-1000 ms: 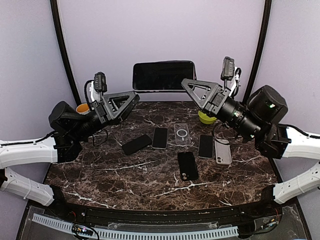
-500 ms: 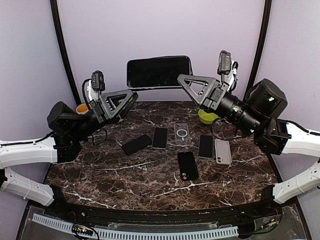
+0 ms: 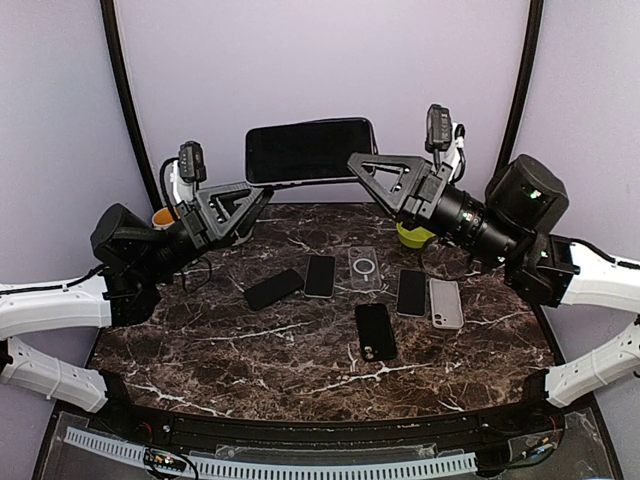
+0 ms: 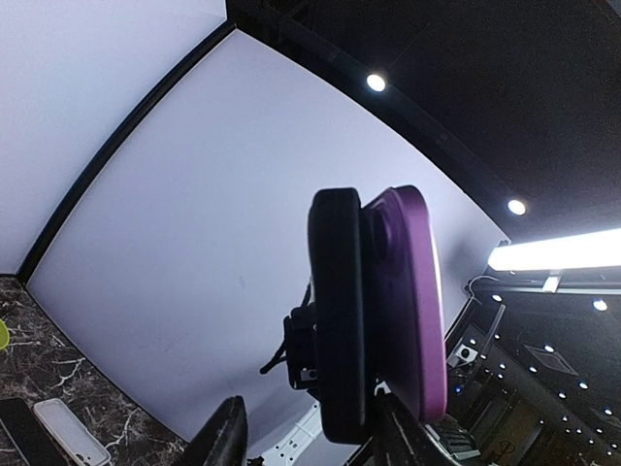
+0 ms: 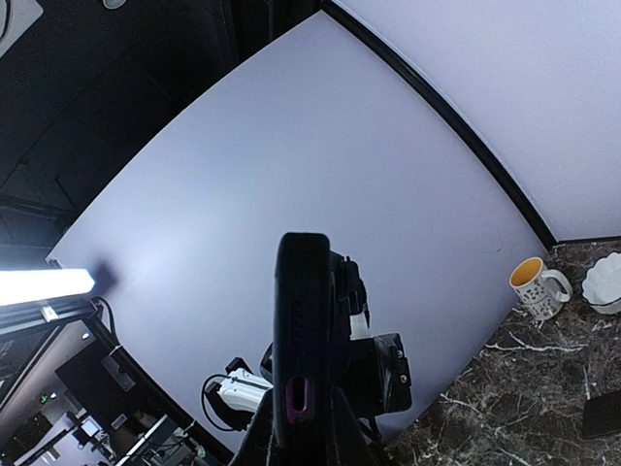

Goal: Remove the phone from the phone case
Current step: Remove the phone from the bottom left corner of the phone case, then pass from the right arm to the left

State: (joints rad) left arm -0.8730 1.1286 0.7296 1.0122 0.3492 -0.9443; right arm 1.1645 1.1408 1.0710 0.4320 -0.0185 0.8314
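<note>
Phone (image 4: 412,301): purple, partly out of a black case (image 4: 335,311), held aloft level, above and beyond the clear case (image 3: 364,267) at mid tabletop (image 3: 200,350).

Right gripper (image 3: 352,160): pressed together, pinching the right end of the black case. In my right wrist view the case is edge-on and purple shows only through its port cutout.

Left gripper (image 3: 263,192): at the left end. In my left wrist view the phone stands proud of the black case along one side, the two touching. One of my fingers (image 4: 225,437) shows a gap to the case and the other is hidden behind its lower edge, so I cannot tell whether I pinch it.

Left of the clear case: two dark phones (image 3: 319,275). Nearer than it: a black cover (image 3: 375,331). Right of it: another dark handset (image 3: 411,292) and a grey case (image 3: 445,303).
</note>
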